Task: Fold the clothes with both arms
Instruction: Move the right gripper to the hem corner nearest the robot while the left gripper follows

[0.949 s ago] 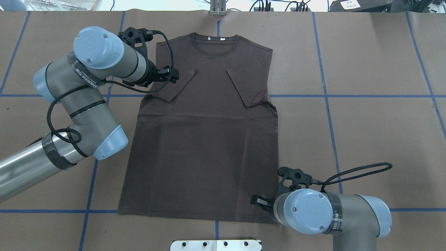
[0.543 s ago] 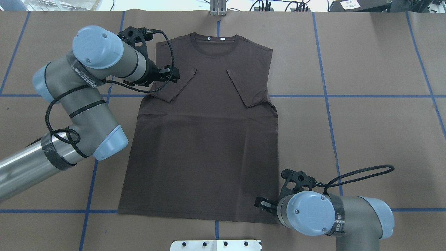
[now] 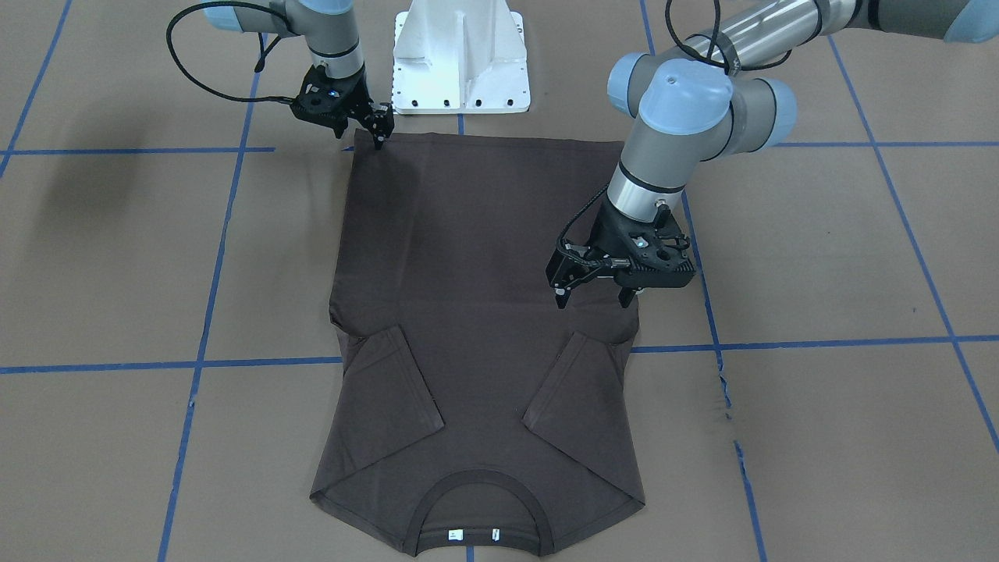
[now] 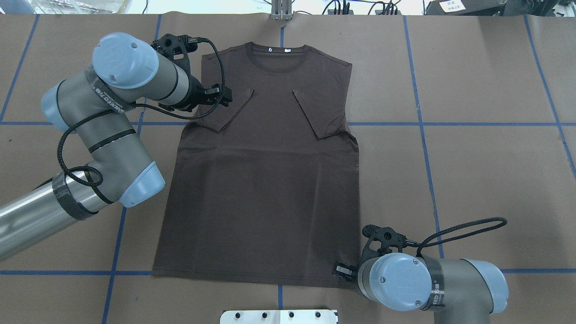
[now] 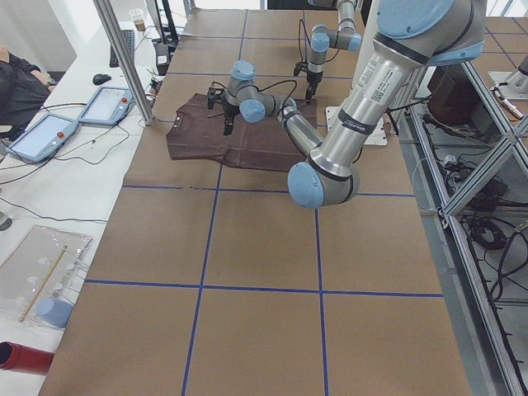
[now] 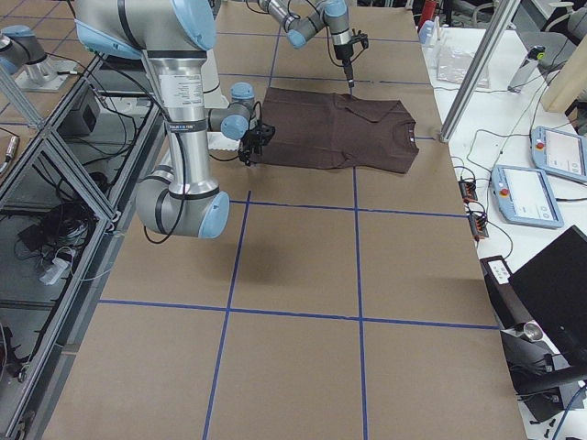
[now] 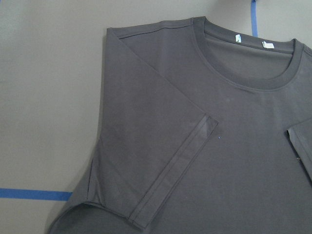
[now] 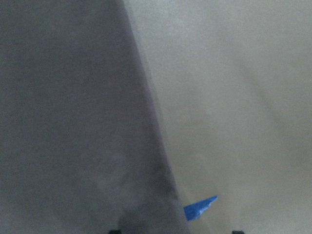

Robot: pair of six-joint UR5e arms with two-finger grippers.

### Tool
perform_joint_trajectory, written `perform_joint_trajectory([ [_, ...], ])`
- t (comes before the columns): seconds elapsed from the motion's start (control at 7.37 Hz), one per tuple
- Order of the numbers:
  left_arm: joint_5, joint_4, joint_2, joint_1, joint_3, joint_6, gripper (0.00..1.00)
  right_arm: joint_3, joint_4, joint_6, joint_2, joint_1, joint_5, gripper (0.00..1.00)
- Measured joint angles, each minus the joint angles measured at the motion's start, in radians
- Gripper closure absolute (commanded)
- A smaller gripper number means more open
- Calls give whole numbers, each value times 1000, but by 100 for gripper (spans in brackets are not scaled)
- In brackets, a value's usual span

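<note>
The dark brown T-shirt point(image 4: 265, 180) lies flat on the brown table cover, collar point(image 4: 279, 56) at the far side, both sleeves folded inward onto the chest. My left gripper point(image 4: 220, 95) is open and hovers just above the shirt's left folded sleeve; in the front-facing view it point(image 3: 591, 298) stands clear above the cloth. Its wrist view shows that sleeve point(image 7: 170, 161) and the white neck tags point(image 7: 251, 41). My right gripper point(image 4: 340, 270) is low at the shirt's near right hem corner point(image 3: 367, 140), open. Its wrist view is filled by the blurred shirt edge point(image 8: 73, 122).
The white pedestal base point(image 3: 460, 62) stands just in front of the hem. Blue tape lines point(image 4: 472, 123) cross the table cover. A metal post point(image 4: 281, 11) rises at the far edge. Tablets point(image 5: 41, 136) and cables lie beyond the table's far side.
My right gripper has moved a little right and toward the near edge, down to the hem corner. The left arm has barely shifted. The shirt has not moved.
</note>
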Motion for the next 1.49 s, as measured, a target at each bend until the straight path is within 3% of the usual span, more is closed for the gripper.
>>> perform_joint_trajectory([
  [0.14,1,0,0,0,-1,0,0,0,1,0,0,-6,0,34],
  [0.27,1,0,0,0,-4,0,0,-1,1,0,-1,-10,0,61],
  [0.54,0,0,-1,0,-9,0,0,2,1,-2,0,-12,1,98],
  [1.49,-5,-2,40,-2,-40,-49,0,47,1,1,0,-7,-21,100],
])
